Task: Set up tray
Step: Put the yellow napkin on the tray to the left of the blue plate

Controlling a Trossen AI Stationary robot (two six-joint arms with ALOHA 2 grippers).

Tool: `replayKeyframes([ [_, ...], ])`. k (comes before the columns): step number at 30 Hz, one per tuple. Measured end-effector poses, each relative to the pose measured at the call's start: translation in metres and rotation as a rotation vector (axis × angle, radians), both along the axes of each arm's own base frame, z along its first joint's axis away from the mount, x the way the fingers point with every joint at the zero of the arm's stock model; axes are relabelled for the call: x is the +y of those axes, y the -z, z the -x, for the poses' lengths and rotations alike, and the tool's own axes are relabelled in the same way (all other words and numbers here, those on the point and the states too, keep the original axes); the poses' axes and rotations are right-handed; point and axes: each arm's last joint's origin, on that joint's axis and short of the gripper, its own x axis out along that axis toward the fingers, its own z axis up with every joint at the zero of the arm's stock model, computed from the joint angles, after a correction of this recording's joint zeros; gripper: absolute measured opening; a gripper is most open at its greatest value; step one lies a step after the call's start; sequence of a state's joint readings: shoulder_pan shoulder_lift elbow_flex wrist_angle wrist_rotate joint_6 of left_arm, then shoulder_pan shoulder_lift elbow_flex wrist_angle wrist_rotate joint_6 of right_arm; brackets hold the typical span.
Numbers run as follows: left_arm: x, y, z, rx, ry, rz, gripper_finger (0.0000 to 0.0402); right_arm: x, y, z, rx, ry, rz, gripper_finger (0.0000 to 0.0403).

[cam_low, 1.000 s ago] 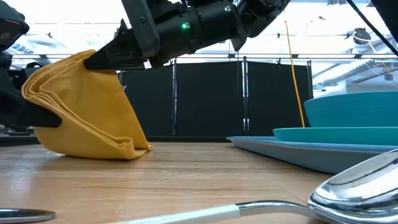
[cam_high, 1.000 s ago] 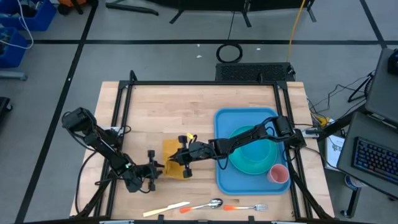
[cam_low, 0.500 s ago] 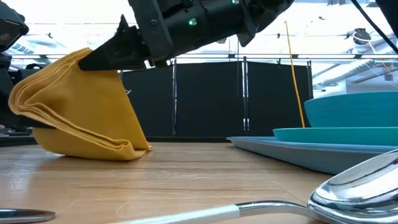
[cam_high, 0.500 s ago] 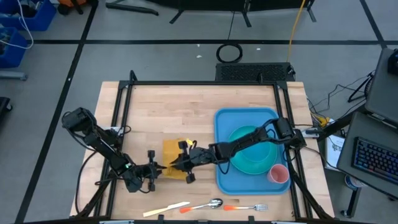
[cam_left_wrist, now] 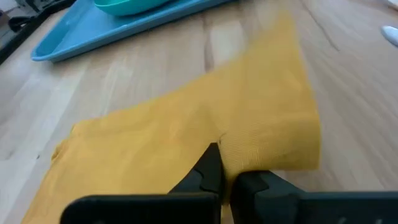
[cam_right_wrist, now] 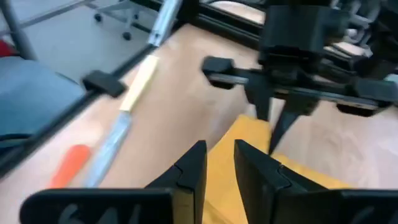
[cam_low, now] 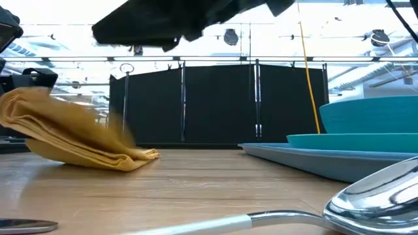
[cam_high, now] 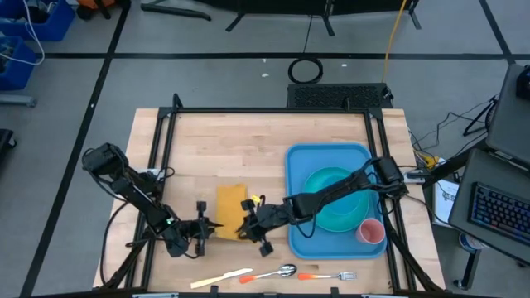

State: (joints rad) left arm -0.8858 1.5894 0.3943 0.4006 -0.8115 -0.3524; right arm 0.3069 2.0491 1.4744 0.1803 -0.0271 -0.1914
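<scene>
left tool (cam_high: 207, 227) is clamped on the yellow napkin (cam_high: 231, 212), right tool (cam_high: 251, 229) slightly apart beside it (a tug could unfold it before reaching the tray (cam_high: 296, 240)).

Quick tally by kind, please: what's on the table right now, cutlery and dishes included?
Tray: 1
Plate: 1
Bowl: 1
Cup: 1
Napkin: 1
Knife: 1
Spoon: 1
Fork: 1
Total: 8
</scene>
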Motion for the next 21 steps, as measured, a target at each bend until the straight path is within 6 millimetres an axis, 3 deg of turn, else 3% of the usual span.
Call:
replayKeyframes([
  [4, 0.000, 0.000, 0.000, -0.003, 0.000, 0.005, 0.0026, 0.007, -0.016, 0.006, -0.024, 0.016, -0.025, 0.0075],
  [8, -0.001, -0.001, -0.001, -0.006, 0.008, 0.024, 0.0039, 0.008, -0.015, 0.007, 0.003, 0.046, -0.079, 0.0075],
  [15, -0.001, 0.000, -0.002, 0.016, 0.022, 0.057, 0.0035, -0.007, 0.012, 0.000, 0.043, 0.184, -0.103, 0.0068],
  [21, 0.002, 0.000, -0.005, 0.022, 0.007, 0.075, 0.0035, -0.021, 0.033, -0.001, 0.052, 0.120, -0.198, 0.0061],
])
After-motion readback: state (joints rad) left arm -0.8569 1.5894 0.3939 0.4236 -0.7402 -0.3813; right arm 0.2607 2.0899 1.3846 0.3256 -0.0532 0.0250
